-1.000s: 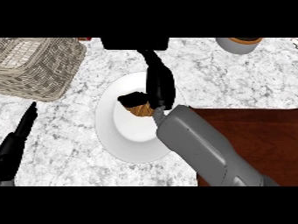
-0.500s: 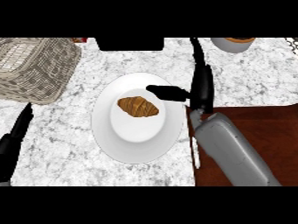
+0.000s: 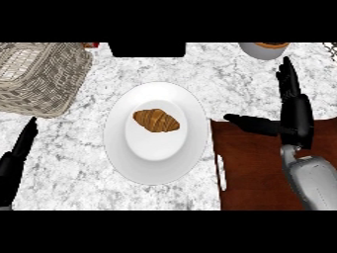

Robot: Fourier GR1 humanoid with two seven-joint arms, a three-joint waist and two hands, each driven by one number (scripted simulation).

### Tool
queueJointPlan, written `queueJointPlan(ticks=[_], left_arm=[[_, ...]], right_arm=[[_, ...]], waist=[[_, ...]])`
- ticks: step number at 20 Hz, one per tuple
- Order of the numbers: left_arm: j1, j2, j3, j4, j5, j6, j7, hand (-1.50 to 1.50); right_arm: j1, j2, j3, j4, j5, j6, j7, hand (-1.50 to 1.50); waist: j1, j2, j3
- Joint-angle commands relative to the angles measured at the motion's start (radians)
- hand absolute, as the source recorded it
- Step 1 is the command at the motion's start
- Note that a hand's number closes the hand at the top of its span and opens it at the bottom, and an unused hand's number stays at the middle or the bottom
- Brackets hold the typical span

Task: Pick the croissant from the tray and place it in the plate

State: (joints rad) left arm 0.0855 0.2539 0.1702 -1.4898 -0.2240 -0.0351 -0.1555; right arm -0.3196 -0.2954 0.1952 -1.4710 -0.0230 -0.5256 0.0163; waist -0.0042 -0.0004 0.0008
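Down at the near edge, left side, the left hand (image 3: 9, 170) shows edge-on over the marble counter (image 3: 68, 148). Its fingers are straight and pointing away, and it holds nothing. It sits well apart from everything else.

Over on the near right, the grey forearm (image 3: 318, 185) comes up across the dark brown tray (image 3: 255, 183). The tray lies flat on the counter with its left edge just beside the plate, and a pale handle slot shows along that edge.

Up the arm is the right hand (image 3: 296, 118), spread wide over the tray's far side. The fingers run straight out past the tray's far edge and the thumb reaches left toward the plate. There is nothing in its grasp, and it is clear of the plate.

In the middle, the white plate (image 3: 155, 170) sits on the counter between the two hands. The croissant (image 3: 156, 120) lies in it, golden brown, on the far half of the plate's inner well. Neither hand touches it.

Further back on the left, a wicker basket (image 3: 28, 76) stands near the plate's far left rim but apart from it. At the far edge, a black box (image 3: 147, 48) sits straight behind the plate. To the right is a grey bowl (image 3: 262, 51) with something brown inside, cut off by the view's edge.
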Motion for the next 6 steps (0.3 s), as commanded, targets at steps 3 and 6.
queueJointPlan(ticks=[3, 6], left_arm=[[-0.031, 0.020, 0.020, 0.006, 0.005, -0.030, 0.018, 0.00], [0.021, -0.045, -0.027, -0.051, -0.041, 0.016, 0.026, 0.00]], right_arm=[[0.116, -0.038, -0.137, 0.089, -0.102, 0.177, -0.251, -1.50], [0.145, -0.092, -0.205, 0.038, -0.132, 0.247, -0.200, -1.50]], waist=[[0.005, 0.001, 0.000], [0.004, 0.000, 0.000]])
